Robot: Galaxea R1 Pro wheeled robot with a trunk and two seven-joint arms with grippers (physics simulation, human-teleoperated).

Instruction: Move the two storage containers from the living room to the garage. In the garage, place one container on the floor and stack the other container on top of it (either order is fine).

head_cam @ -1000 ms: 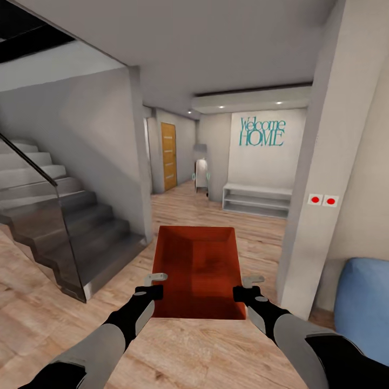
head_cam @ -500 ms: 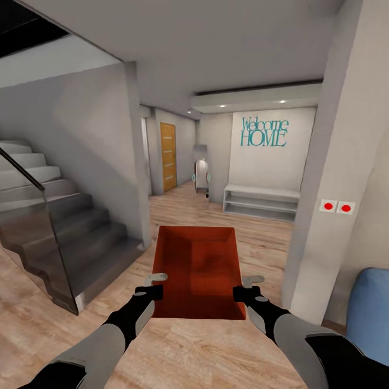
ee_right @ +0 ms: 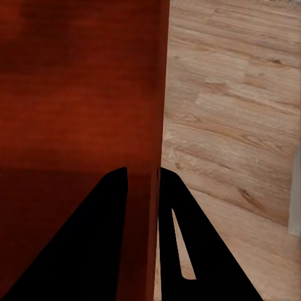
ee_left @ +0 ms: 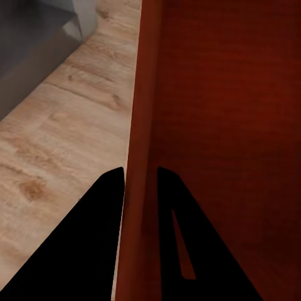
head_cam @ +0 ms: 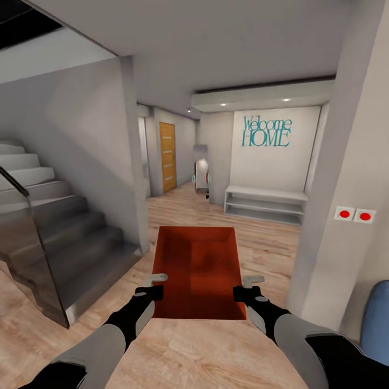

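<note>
Load: one storage container (head_cam: 197, 270) was held out ahead of my trunk, open top up, clear of the light wood plank floor (head_cam: 259, 243).
Left gripper (head_cam: 153, 285): closed on the container's left wall, one finger inside, one outside (ee_left: 106, 207).
Right gripper (head_cam: 247, 288): closed on the right wall the same way.
Location: hallway, staircase (head_cam: 65, 237) to my left, pillar (head_cam: 346, 178) close on my right, wooden door (head_cam: 168, 156) far ahead.
Risk 1: thin-wall pinches only; I judged a jolt or uneven arm motion could let the box twist or slip out.
Risk 2: passing between stair and pillar, a corner could clip either and lever the box loose.
Risk 3: the box hid the floor directly ahead.
</note>
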